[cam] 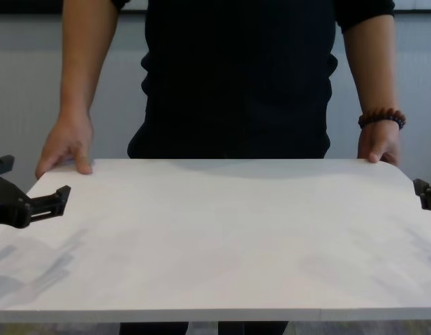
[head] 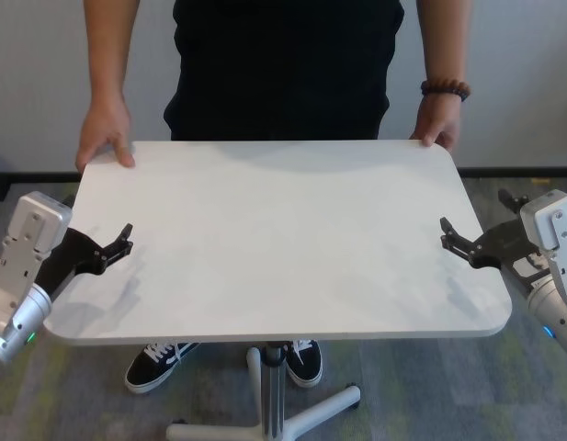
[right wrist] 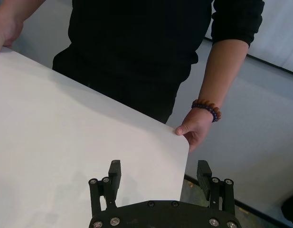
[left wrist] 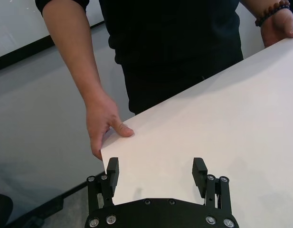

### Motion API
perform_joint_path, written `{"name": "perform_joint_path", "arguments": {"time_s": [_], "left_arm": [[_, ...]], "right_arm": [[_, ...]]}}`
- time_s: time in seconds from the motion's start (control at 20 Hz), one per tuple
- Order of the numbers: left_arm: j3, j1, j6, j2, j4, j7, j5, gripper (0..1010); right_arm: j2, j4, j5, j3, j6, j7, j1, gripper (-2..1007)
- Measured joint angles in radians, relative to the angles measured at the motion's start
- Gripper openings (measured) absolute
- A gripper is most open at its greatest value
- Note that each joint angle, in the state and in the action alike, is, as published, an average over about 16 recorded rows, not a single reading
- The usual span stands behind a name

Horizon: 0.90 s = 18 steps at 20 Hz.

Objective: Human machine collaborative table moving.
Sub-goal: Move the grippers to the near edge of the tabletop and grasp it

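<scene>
— White and matte, is that the single counter here?

— Yes, one counter, on one slim metal pole with a white splayed base. Its long axis runs side to side across the head view, between the two arms.

— And the arms nearest us?

— Two. The left gripper sits at the counter's left edge, its black fingers spread apart, one above the top. The right gripper mirrors it at the right edge, fingers likewise parted; neither pair is clamped on the board as far as the wrist views show.

— Farther back?

— One human in a black top stands at the far long edge, two hands on the far corners: one hand near the robot's left, the other hand, wearing a brown bead bracelet, near its right. Two black sneakers show under the counter.
</scene>
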Motion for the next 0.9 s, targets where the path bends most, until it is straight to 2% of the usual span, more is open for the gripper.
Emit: {"name": "perform_joint_path", "arguments": {"time_s": [0.9], "left_arm": [[0.0, 0.0, 0.0, 0.0, 0.0, 0.0, 0.0, 1003]], "right_arm": [[0.0, 0.0, 0.0, 0.0, 0.0, 0.0, 0.0, 1001]]}}
